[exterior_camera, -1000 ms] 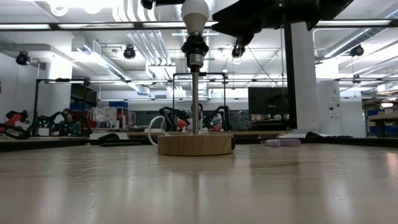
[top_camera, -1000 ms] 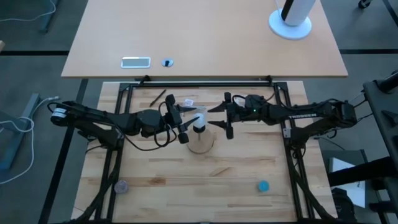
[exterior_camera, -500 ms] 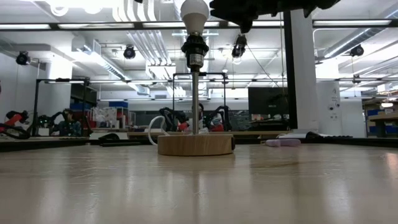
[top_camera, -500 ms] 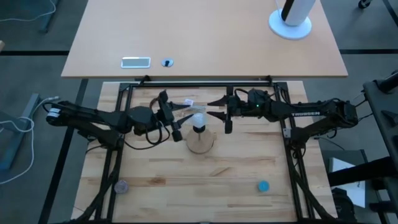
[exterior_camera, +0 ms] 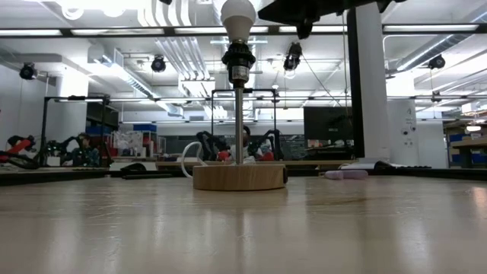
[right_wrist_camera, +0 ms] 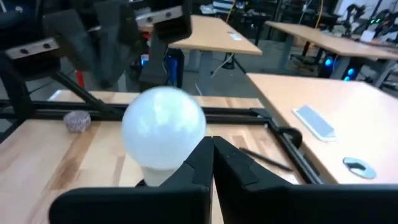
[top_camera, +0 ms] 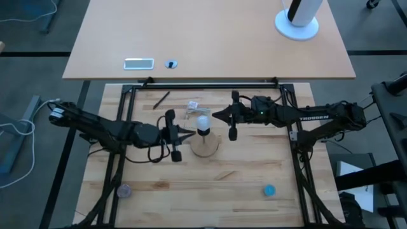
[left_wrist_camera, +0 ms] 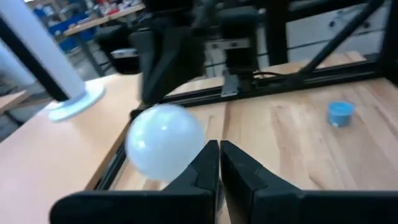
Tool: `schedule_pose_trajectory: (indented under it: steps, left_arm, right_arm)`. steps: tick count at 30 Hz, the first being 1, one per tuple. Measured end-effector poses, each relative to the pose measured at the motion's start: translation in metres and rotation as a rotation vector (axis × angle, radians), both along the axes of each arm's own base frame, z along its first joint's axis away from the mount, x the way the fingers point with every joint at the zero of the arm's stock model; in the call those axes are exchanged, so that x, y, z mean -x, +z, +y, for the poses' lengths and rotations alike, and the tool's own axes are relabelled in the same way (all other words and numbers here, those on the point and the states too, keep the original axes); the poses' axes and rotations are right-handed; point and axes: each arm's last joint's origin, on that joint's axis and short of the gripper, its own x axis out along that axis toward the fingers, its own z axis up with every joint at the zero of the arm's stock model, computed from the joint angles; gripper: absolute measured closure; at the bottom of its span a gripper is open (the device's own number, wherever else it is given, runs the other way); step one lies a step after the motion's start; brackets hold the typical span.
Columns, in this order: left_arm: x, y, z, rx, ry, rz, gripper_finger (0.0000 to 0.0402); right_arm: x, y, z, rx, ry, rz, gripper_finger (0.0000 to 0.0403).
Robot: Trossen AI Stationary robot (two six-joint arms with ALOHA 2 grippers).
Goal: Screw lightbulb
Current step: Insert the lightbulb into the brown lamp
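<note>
The white lightbulb (top_camera: pixel 203 122) sits upright in the black socket (exterior_camera: pixel 238 56) atop a thin metal stem, which rises from the round wooden disc (exterior_camera: pixel 240 176) on the table. My left gripper (top_camera: pixel 190 134) is shut, pointing level at the bulb from the table's left, a little toward the near side. My right gripper (top_camera: pixel 214 116) is shut too, its tips close by the bulb's right side. In the left wrist view the bulb (left_wrist_camera: pixel 165 148) shows just beside my shut left gripper (left_wrist_camera: pixel 219 149). In the right wrist view the bulb (right_wrist_camera: pixel 163 127) stands beside my shut right gripper (right_wrist_camera: pixel 211 144).
A bundled pale cord (top_camera: pixel 193 106) and a dark stick (top_camera: pixel 160 100) lie behind the lamp. A blue piece (top_camera: pixel 269 189) and a grey piece (top_camera: pixel 123 190) lie near the front edge. A black frame bar (top_camera: pixel 203 84) runs along the table's far edge.
Both grippers have shut, with nothing between their fingers. My left gripper has swung from beside the bulb toward the table's near edge. My right gripper has stayed near the bulb's right side and risen slightly. The bulb and lamp have kept still.
</note>
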Motion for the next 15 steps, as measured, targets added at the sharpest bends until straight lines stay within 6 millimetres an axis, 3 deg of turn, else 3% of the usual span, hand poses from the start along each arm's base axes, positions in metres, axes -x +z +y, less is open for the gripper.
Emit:
schedule_pose_trajectory:
  steps: [15]
  left_arm:
    - [-0.0072,-0.0099,0.0071,-0.042,0.126,0.043,0.0401]
  right_arm:
    - [0.0,-0.0017,0.0038,-0.017,0.013,0.016,0.0403]
